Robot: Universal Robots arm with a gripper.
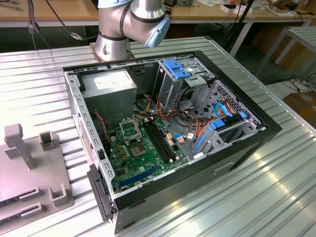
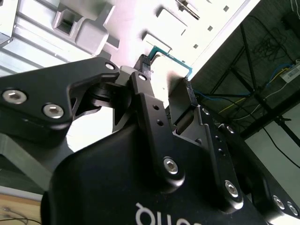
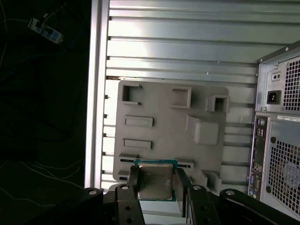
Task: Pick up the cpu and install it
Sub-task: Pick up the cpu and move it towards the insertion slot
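The hand (image 3: pixel 158 183) grips the cpu (image 3: pixel 154 179) by two opposite edges, metal top showing, judged to spare its contacts. It hangs above the grey fixture tray (image 1: pixel 24 185), lower left in the exterior view, outside the computer case (image 1: pixel 197 183).

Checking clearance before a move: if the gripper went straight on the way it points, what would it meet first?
Likely the grey fixture plate, lying beyond the cpu in the gripper; depth is unclear.

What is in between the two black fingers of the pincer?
The cpu, a small silver square: in the first wrist view the pincer grips it by two opposite edges, with the grey tray behind it.
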